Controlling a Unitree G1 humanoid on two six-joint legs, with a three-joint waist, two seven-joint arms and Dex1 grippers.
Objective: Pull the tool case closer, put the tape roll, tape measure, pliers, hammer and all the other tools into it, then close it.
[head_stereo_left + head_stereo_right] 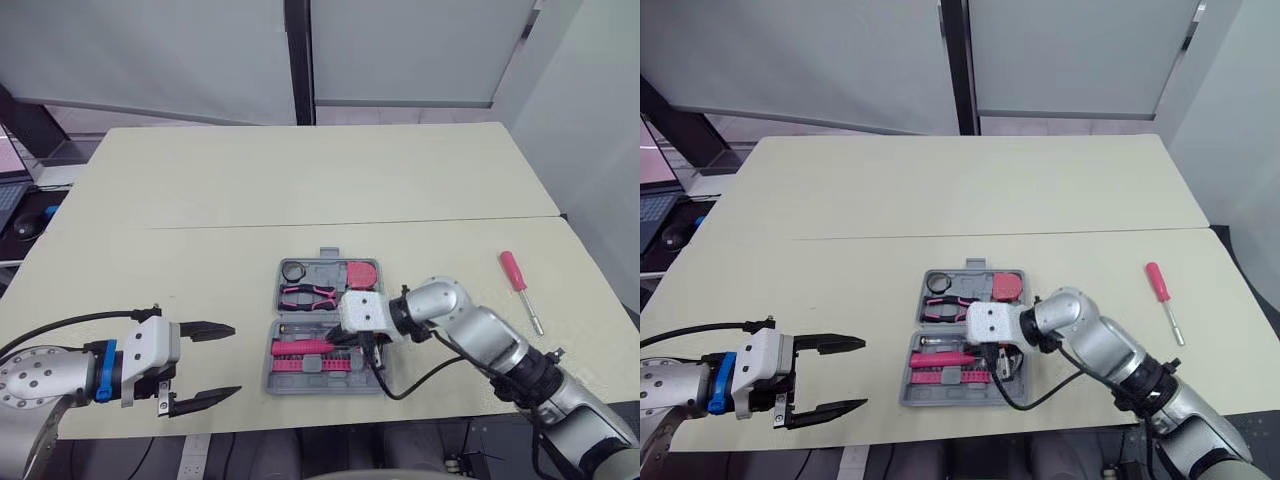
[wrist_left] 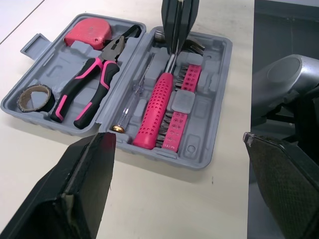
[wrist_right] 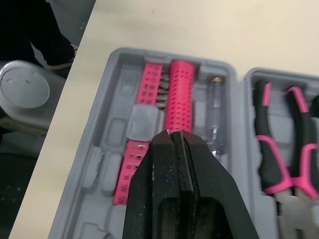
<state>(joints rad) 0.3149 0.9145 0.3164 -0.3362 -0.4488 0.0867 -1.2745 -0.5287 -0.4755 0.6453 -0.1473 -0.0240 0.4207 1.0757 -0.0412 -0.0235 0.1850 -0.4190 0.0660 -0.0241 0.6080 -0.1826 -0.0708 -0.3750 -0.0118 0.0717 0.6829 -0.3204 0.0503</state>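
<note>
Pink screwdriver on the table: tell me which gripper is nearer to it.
Right. The right gripper is down in the tool case, the screwdriver lying on the table to its right. The left gripper hovers left of the case, farther off.

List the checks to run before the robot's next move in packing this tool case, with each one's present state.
1. Hammer lying in the tool case: ok.
2. Pliers, tape measure, tape roll in the case: ok.
3. Pink screwdriver packed: not ok, on the table right of the case.
4. Right gripper clear of the case: not ok, shut, over the hammer.
5. Left gripper open, beside the case: ok.
</note>
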